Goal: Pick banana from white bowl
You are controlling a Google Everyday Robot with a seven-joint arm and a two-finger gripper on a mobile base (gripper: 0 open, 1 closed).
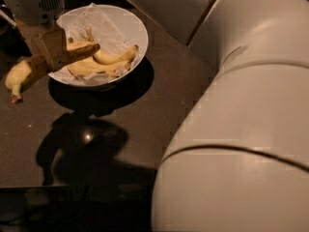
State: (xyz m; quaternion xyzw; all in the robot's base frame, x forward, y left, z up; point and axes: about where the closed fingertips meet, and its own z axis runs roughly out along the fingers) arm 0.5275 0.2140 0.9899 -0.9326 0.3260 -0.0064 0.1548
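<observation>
My gripper [52, 50] is at the upper left, over the left rim of the white bowl [140, 30], and it is shut on the banana [24, 72]. The banana is long and thick. It hangs tilted in the air, its stem end low at the left past the bowl's rim and its dark tip pointing right above the bowl. The bowl is lined with crumpled white paper [99, 23]. Two smaller yellow bananas [108, 58] still lie inside it.
The bowl stands on a dark glossy table [159, 110] that shows the arm's shadow. My large white arm [241, 129] fills the right side of the view. The table's front edge runs along the lower left.
</observation>
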